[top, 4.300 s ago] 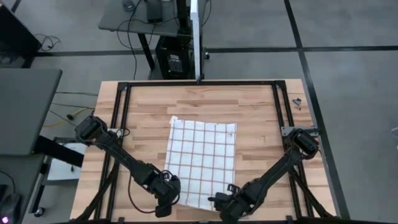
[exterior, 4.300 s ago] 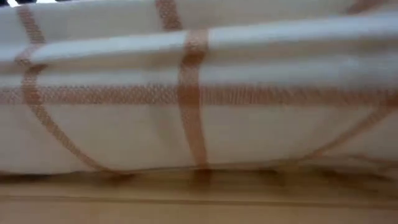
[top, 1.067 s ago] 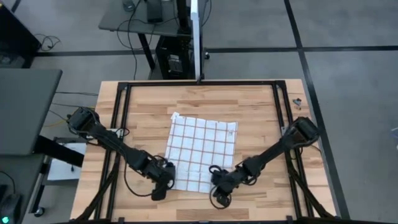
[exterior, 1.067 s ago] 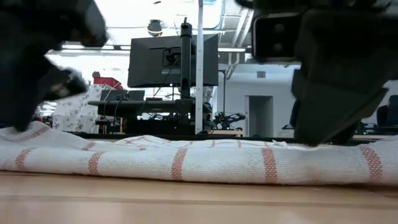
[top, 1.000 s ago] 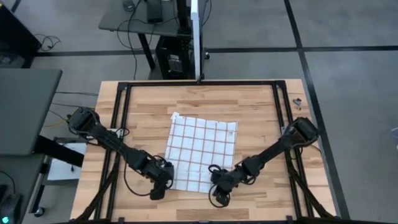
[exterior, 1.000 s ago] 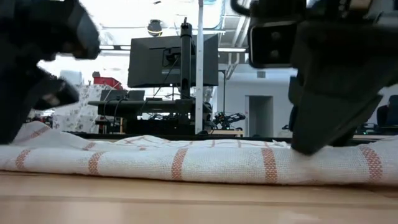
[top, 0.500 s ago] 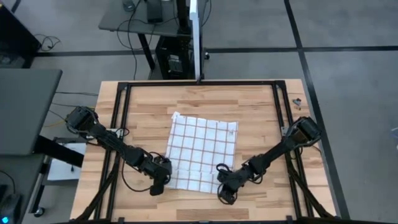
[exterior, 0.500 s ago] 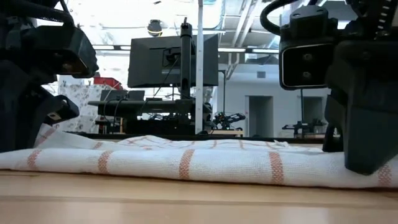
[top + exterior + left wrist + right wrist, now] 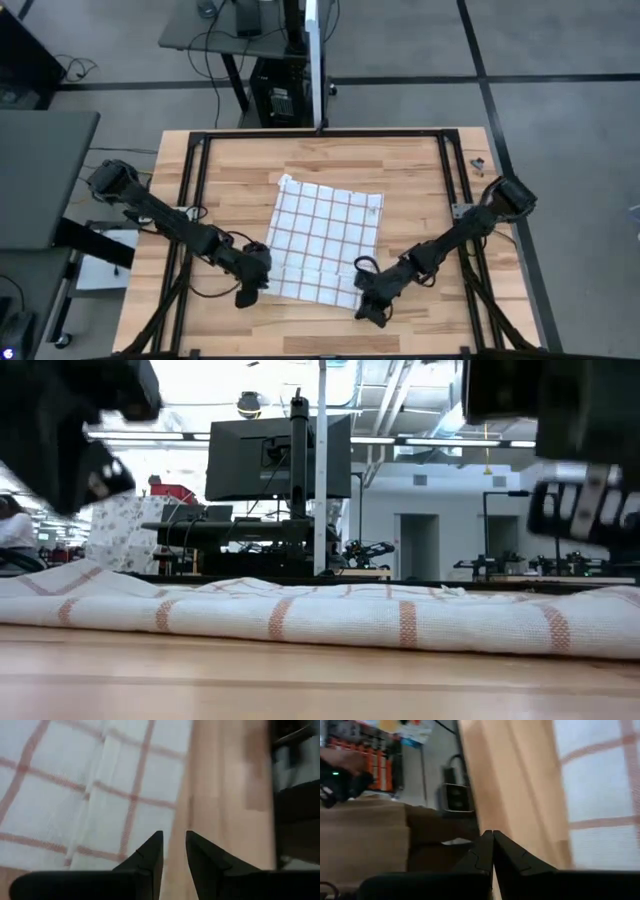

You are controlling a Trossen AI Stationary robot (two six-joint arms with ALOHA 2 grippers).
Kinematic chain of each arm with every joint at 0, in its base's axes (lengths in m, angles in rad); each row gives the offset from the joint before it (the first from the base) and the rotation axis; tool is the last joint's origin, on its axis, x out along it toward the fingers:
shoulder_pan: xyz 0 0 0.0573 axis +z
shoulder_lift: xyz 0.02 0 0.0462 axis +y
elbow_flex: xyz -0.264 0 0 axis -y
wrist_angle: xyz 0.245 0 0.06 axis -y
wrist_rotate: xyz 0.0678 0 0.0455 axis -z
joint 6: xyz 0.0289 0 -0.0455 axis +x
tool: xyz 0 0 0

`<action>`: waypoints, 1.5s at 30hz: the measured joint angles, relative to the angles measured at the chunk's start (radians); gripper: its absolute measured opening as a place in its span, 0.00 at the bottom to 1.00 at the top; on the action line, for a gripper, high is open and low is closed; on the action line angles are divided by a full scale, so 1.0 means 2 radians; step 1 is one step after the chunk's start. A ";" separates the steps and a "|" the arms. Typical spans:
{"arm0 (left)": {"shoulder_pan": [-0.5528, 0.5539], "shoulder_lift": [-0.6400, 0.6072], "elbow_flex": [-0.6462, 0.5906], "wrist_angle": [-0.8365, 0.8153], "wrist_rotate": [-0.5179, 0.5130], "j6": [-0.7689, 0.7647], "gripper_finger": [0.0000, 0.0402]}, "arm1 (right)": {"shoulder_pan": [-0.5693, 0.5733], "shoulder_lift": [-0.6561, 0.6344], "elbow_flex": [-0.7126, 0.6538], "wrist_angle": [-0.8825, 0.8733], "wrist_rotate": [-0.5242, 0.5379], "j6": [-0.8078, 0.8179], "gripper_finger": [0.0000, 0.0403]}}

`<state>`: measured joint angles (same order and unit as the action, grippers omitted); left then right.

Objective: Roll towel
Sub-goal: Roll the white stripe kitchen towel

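A: Where is the towel (image 9: pixel 325 243) found?

B: It is spread on the wooden table (image 9: pixel 410 170), its near edge folded over into a low roll; no container is seen.

A: How are the grippers set?

B: The left gripper (image 9: pixel 172 851) is held above the near left corner, fingers slightly parted, nothing clamped; the right gripper (image 9: pixel 493 851) is held over the near right corner, jaws pressed together, empty.

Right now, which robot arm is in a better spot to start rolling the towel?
Probably left. The left gripper sits slightly open beside the towel's near corner; the right gripper is shut.
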<state>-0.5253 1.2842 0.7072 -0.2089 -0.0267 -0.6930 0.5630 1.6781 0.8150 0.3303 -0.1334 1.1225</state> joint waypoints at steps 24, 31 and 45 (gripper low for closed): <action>-0.047 0.065 0.332 -0.337 -0.151 0.146 0.43 | 0.006 -0.055 0.250 -0.201 0.157 -0.292 0.50; -0.116 0.141 0.349 -0.384 -0.231 0.115 0.45 | 0.086 -0.051 0.292 -0.479 0.435 -0.293 0.51; -0.166 0.302 0.349 -0.389 -0.280 0.044 0.45 | 0.120 0.094 0.270 -0.439 0.462 -0.182 0.50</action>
<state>-0.8581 1.8876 1.4055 -0.9859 -0.5868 -0.6040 0.8024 1.8655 1.3540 -0.5472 0.7902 0.7589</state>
